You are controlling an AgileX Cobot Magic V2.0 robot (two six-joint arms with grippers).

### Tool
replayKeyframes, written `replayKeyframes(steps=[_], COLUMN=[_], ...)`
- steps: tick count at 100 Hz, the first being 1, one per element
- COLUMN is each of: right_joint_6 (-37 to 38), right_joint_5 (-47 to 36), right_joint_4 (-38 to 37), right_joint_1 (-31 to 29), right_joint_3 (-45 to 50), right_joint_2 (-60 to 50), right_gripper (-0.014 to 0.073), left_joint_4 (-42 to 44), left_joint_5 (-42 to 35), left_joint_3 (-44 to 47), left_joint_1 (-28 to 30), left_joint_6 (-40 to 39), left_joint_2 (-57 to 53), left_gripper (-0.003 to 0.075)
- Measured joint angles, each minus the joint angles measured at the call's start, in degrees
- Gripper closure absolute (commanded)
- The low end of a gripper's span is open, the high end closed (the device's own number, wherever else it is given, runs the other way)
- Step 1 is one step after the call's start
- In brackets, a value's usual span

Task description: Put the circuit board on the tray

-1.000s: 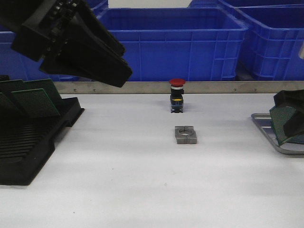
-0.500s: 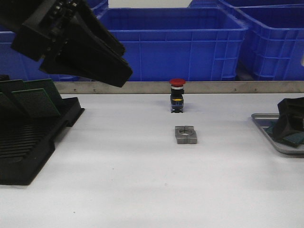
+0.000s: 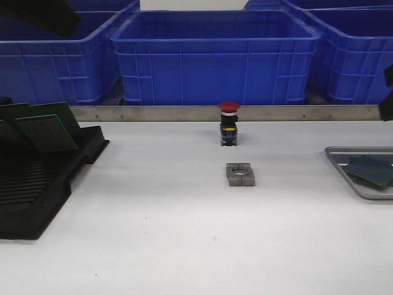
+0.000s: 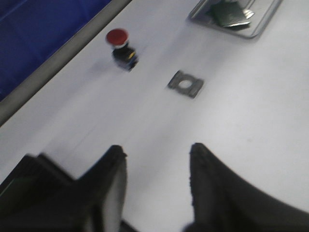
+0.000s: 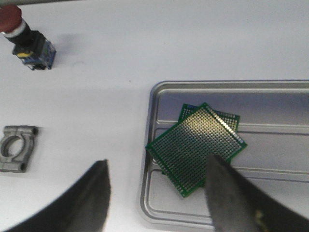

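Note:
The silver tray (image 3: pixel 336 155) lies at the table's right edge. Two green circuit boards (image 3: pixel 370 170) lie stacked and skewed on its ribbed floor; they also show in the right wrist view (image 5: pixel 195 147) inside the tray's rim (image 5: pixel 149 104). My right gripper (image 5: pixel 158 162) is open and empty, held above the tray's near-left corner, apart from the boards. My left gripper (image 4: pixel 158 151) is open and empty, high above the table near the black rack (image 4: pixel 19 186). The tray also shows far off in the left wrist view (image 4: pixel 263 29).
The black slotted rack (image 3: pixel 43 178) at the left holds more green boards (image 3: pixel 46 130). A red push button (image 3: pixel 229 123) and a grey metal block (image 3: pixel 240 174) stand mid-table. Blue bins (image 3: pixel 215 55) line the back behind a metal rail.
My right gripper laid its board on the tray, let go and rose to the frame's right edge. My left arm lifted almost out of the front view.

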Motion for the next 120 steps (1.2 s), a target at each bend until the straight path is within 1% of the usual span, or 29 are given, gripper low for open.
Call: replayKeyframes(steps=[1,4,9,17,25,44,63,80,105,120], right_joint_6=[0.00,0.00,0.00,0.00,0.00,0.00,0.00,0.00,0.00,0.00], right_joint_5=[0.12,0.54,1.32,3.26,6.15,11.88,13.19,13.59,14.30,14.67], right_joint_4=[0.00,-0.11,-0.29,-0.78,-1.13,-3.30,-5.23,-5.59,-5.81,-5.81], right_joint_1=[0.00,0.00,0.00,-0.10,-0.10,-0.10,-0.10,-0.10,-0.10,-0.10], right_joint_3=[0.14,0.73,1.97,3.55,4.94,7.59,10.89,14.64,20.14,22.53], right_joint_2=[-0.39,-2.02,-5.00,-10.20,-14.77,-24.96,-35.31,-45.05,-58.10,-62.97], right_gripper=[0.0468,0.0559,0.0673,0.0655,0.0655,0.0655,0.0655,0.0655,0.0655,0.0655], left_joint_4=[1.25,3.71,7.41,10.89,12.11,12.67,12.52,12.04,11.82,11.72], left_joint_5=[0.02,0.57,1.69,3.28,2.29,-6.82,-15.81,-19.94,-20.60,-20.60], left_joint_3=[0.00,0.00,0.00,0.00,1.08,7.46,16.45,24.00,32.99,37.06], left_joint_1=[0.23,1.12,2.77,4.71,6.26,7.75,7.88,7.88,7.88,7.88], left_joint_6=[-0.68,-3.25,-7.24,-12.78,-16.64,-23.72,-29.85,-31.09,-31.31,-31.31], left_joint_2=[-0.21,-1.20,-2.48,-4.39,-6.78,-15.13,-26.21,-36.85,-52.53,-61.20], left_gripper=[0.0657,0.0738,0.0741,0.0741,0.0741,0.0741,0.0741,0.0741,0.0741,0.0741])
